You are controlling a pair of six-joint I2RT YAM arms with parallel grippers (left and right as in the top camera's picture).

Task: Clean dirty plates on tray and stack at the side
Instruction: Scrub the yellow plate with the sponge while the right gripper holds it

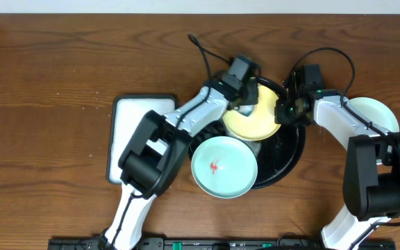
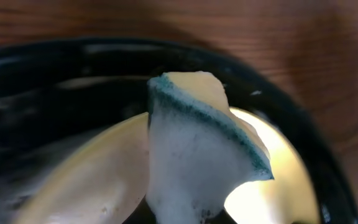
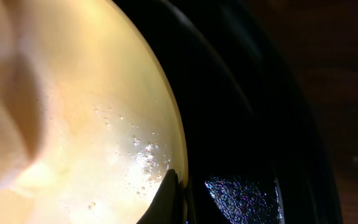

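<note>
Here, the yellow plate (image 1: 255, 123) lies over the back of the black tray (image 1: 287, 156), apparently tipped up, its right rim pinched in the closed right pincer (image 1: 283, 111). The left pincer (image 1: 244, 107), clamped on a sudsy sponge (image 2: 191, 162), comes from the plate's left, sponge touching its face, so the scrubbing falls to the left arm.

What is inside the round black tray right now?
The yellow plate is in the tray, with a soapy sponge against it. A green plate with a red smear overlaps the tray's rim. The tray's floor beneath both plates is hidden.
</note>
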